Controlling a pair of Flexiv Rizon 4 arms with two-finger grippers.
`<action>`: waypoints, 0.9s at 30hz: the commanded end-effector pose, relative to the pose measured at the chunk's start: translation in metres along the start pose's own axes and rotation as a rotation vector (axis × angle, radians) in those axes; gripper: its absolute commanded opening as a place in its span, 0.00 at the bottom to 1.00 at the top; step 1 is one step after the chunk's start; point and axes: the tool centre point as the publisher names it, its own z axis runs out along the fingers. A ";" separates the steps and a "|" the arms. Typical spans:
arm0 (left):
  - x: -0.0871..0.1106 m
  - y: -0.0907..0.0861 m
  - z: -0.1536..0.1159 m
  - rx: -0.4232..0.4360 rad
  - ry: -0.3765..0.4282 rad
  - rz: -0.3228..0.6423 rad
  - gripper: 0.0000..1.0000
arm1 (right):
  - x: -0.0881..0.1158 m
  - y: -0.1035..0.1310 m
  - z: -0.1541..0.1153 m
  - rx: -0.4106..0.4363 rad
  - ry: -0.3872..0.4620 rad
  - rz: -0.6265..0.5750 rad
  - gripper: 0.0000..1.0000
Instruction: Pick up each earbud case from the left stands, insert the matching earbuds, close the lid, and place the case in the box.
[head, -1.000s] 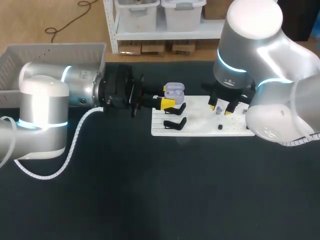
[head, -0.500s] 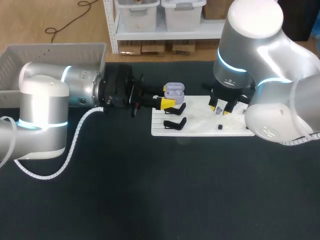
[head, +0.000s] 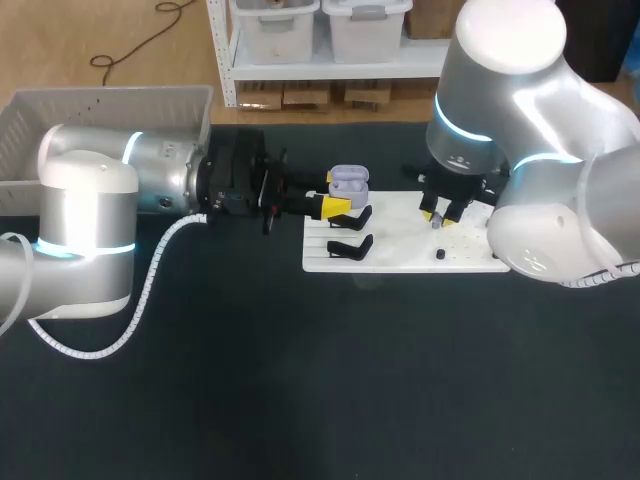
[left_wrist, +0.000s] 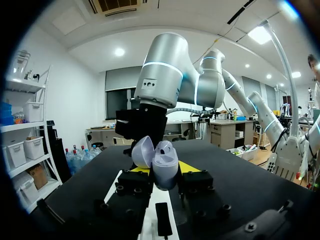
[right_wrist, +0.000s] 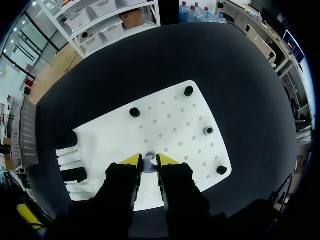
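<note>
Starting with the right gripper (right_wrist: 148, 161), its yellow-tipped fingers are seen drawn narrow, with a small grey earbud (right_wrist: 149, 164) pinched between them from both sides. In the head view the same gripper (head: 440, 213) is held tips-down over the far side of a white board (head: 400, 255), and the earbud (head: 436, 223) is seen as a grey speck just under the tips. The board (right_wrist: 170, 125) is dotted with small holes. Black pegs (right_wrist: 134, 112) are set near its corners, and a second small grey piece (right_wrist: 208, 131) is seen on it, well apart from the gripper. The left gripper (head: 337, 205) is held level over the board's left end and is closed on a lilac earbud case (head: 348, 180). In the left wrist view the case (left_wrist: 165, 167) is clamped between the two fingers of the left gripper (left_wrist: 166, 174). Its lid (left_wrist: 142, 152) is tipped open, and the right arm's wrist is seen close beyond it. Two black stands (head: 350, 247) are seen on the board's left end, just below the held case. The case and the earbud are kept apart, at opposite ends of the board. A pale box (head: 110, 105) is seen at the far left corner of the dark table (head: 300, 380), behind the left arm.
</note>
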 end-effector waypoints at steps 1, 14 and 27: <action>0.000 -0.001 0.000 -0.005 0.000 0.002 0.00 | 0.000 -0.001 -0.002 -0.001 -0.005 0.000 0.00; 0.000 -0.001 0.000 -0.005 0.000 0.002 0.00 | -0.003 -0.001 -0.043 -0.059 0.016 -0.052 0.00; 0.000 -0.001 0.000 -0.005 0.000 0.002 0.00 | 0.003 0.008 -0.154 -0.202 0.092 -0.239 0.00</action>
